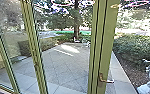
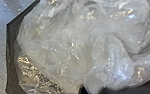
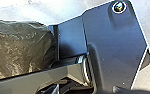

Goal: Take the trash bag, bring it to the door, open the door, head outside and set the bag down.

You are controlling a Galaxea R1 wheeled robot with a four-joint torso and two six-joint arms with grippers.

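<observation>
The paved yard point(image 1: 66, 65) stretched away outside, laid in pale slabs, with patches of sunlight lying across its farther part. Beyond it rose a tree point(image 1: 76, 27) with spreading green foliage, its trunk near the far edge of the paving. A dense hedge point(image 1: 136, 47) grew to the right, behind a brown strip of ground point(image 1: 132, 68), and a lower hedge point(image 1: 51, 45) bordered the yard on the left. Nearer stood the tall glass panes in a yellow-green frame point(image 1: 32, 40), and to the right of them a broad upright point(image 1: 109, 32) of the same colour, which bore the door handle. Whether the door was fully closed could not be made out. The trash bag point(image 2: 66, 45) was close in front of the left wrist camera, its plastic crumpled, creased and mostly translucent, with a darker, glinting part along one side. Close to the right wrist camera was some dark, shiny plastic point(image 3: 18, 50), wrinkled and rounded; I could not tell whether it belonged to the same bag. How the jaws of the left gripper and the right gripper stood, I could not tell either. Smallest was the metal handle point(image 1: 101, 77), its lever sticking out sideways, low on the upright.
</observation>
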